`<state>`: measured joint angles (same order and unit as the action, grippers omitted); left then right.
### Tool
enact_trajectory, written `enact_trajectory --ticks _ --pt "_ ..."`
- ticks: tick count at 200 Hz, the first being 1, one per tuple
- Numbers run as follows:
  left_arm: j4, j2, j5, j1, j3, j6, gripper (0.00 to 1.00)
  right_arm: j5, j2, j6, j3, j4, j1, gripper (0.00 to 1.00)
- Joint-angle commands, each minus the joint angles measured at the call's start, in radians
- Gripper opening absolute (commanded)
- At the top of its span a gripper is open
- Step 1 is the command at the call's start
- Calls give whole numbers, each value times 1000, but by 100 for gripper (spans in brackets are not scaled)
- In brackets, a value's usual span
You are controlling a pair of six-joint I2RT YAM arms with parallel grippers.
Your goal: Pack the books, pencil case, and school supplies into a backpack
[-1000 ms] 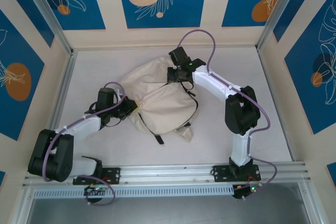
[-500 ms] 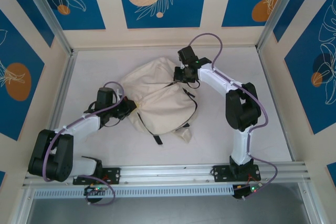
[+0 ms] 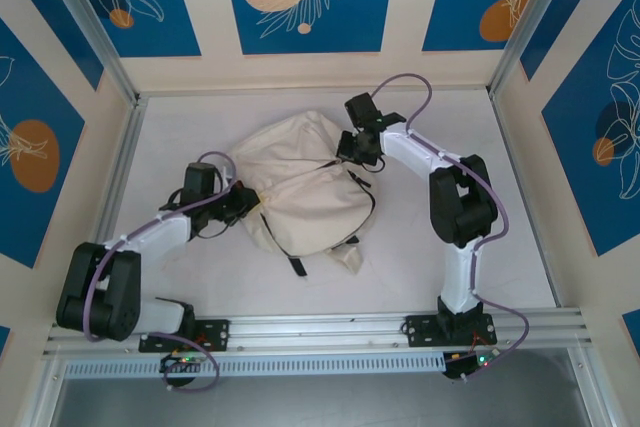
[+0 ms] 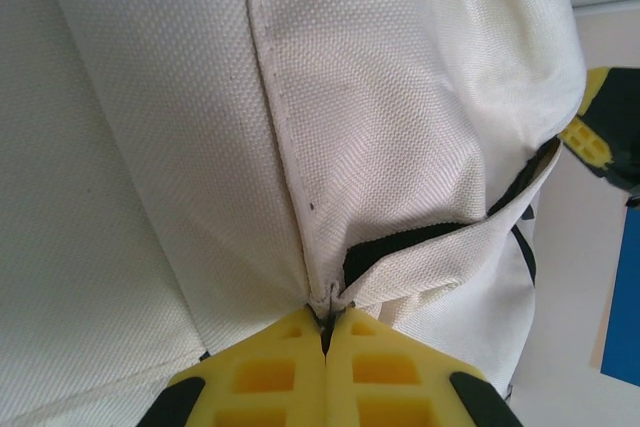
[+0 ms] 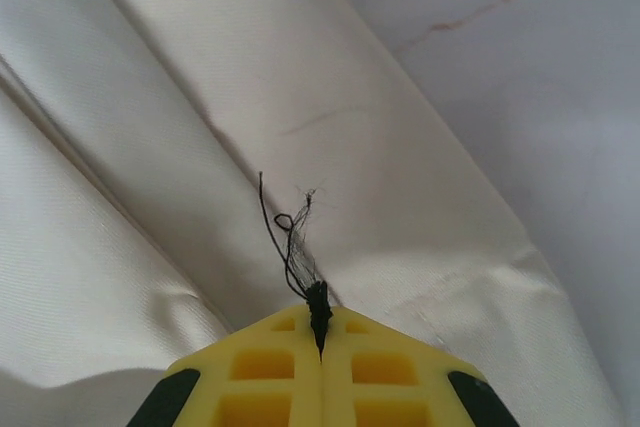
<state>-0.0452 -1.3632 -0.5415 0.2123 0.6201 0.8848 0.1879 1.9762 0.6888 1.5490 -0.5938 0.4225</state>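
Now | backpack [image 3: 300,187] seam [image 4: 285,147] in left jaws | cord [image 5: 318,302] in right jaws

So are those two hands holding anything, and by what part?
Both pinch the soft cream-white fabric backpack: the left hand grips a seam fold beside its dark opening, the right hand a frayed dark cord on it.

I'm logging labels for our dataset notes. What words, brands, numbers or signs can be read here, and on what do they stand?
None can be read.
The backpack is plain cream fabric with no print or tag showing.
The wall panels carry only leaf and circle patterns, no lettering.
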Motion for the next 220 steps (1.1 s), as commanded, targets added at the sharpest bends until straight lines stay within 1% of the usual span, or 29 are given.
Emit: enact_trajectory --ticks 1,28,43,54,67,69,79,93,109,121,138,155,166,171,184,199,220 --pt "41 -70 16 -36 78 -33 0 119 -70 70 -81 4 -65 0" --pt "-3 -176 -13 -34 192 -39 0 51 -116 42 -126 68 -71 0" --pt "29 -232 -6 -36 281 -63 0 25 -138 13 -133 96 -65 1" --pt "71 -265 6 -36 347 -81 0 6 -158 -8 -129 111 -64 9" --pt "129 -282 31 -36 410 -103 0 -10 -196 -30 -130 125 -61 21" --pt "141 -284 38 -35 419 -107 0 -12 -204 -34 -131 127 -62 24" --pt "208 -281 70 -37 464 -132 10 -13 -243 -49 -134 133 -61 37" --pt "298 -262 122 -40 509 -164 22 14 -305 -65 -136 121 -64 50" --pt "388 -220 198 -48 540 -191 40 92 -375 -77 -138 87 -69 62" --pt "452 -183 266 -58 559 -216 52 156 -431 -91 -155 78 -77 69" --pt "526 -122 376 -74 572 -252 70 237 -515 -115 -203 93 -95 80" --pt "569 -58 501 -89 565 -298 88 301 -599 -140 -276 141 -126 100" --pt "572 -12 579 -96 545 -328 98 332 -653 -157 -331 175 -152 99" --pt "568 9 610 -99 531 -344 100 339 -675 -167 -355 194 -167 99" --pt "555 67 713 -103 492 -364 100 368 -724 -178 -412 231 -204 99" --pt "548 124 882 -109 438 -358 100 442 -763 -179 -463 251 -239 99" --pt "470 195 1014 -117 339 -410 100 540 -780 -178 -524 259 -290 99"
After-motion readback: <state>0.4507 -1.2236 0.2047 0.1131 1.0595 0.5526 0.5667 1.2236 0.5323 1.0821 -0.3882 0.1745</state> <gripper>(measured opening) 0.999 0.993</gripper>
